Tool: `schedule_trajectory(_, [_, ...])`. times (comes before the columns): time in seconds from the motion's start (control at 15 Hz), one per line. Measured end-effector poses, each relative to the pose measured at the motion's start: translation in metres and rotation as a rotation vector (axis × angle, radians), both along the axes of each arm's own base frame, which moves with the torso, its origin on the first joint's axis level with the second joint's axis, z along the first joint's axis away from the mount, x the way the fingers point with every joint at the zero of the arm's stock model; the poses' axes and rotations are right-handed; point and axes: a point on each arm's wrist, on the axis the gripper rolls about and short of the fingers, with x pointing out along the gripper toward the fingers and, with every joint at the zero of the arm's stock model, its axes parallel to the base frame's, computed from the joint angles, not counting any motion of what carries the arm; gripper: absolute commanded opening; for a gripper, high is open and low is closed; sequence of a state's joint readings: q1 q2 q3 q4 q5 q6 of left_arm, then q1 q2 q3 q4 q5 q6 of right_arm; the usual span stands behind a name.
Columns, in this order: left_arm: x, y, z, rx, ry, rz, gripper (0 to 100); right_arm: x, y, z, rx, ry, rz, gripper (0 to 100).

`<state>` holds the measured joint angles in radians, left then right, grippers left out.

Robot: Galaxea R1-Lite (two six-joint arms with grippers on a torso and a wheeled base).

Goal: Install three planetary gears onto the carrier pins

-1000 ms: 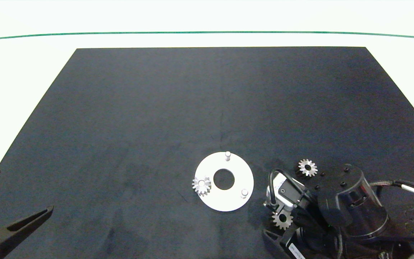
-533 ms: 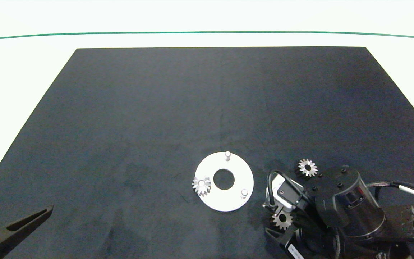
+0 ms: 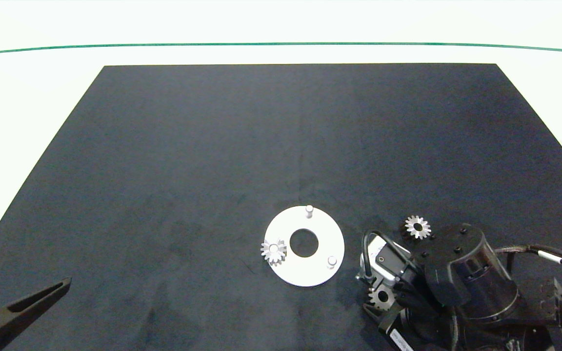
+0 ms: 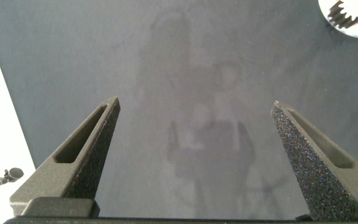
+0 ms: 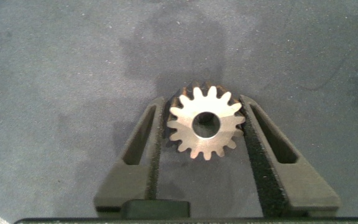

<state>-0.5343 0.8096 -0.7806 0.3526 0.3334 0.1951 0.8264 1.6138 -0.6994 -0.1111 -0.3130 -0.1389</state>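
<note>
Status: While one gear [image 3: 273,251] sits on its pin at the disc's [image 3: 310,273] left edge, two pins, far [image 3: 309,210] and near-right [image 3: 331,262], stand bare.
Right gripper [image 5: 205,126]: I straddle a second gear [image 5: 204,127] lying flat on the mat [image 3: 212,146], just right of the disc. My fingers flank its tooth tips and look closed onto them; I judge it gripped, not yet lifted.
Third gear [image 3: 417,227]: flat on the mat, just beyond my right wrist, apart from the disc.
Left gripper [image 4: 194,134]: fingers spread wide, nothing between them, parked at the mat's near-left corner.
Handling: I judge the gear rigid, metal, dense for its size, smooth-faced and prone to slip or tip. Best hold is across opposite teeth, level.
Orientation: bore axis vertical, faces horizontal; round, so no long axis. It must stay flat to drop over an upright pin.
</note>
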Motion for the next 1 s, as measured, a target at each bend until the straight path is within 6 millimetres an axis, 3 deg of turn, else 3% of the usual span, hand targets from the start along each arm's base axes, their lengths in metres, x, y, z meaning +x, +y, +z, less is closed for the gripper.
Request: schedule_trajectory(1.0, [0.0011,-0.001,-0.0002,0.003,0.004,-0.004,100,0.0025,-0.0023,-0.0004,-0.002,0.002,-0.013,10])
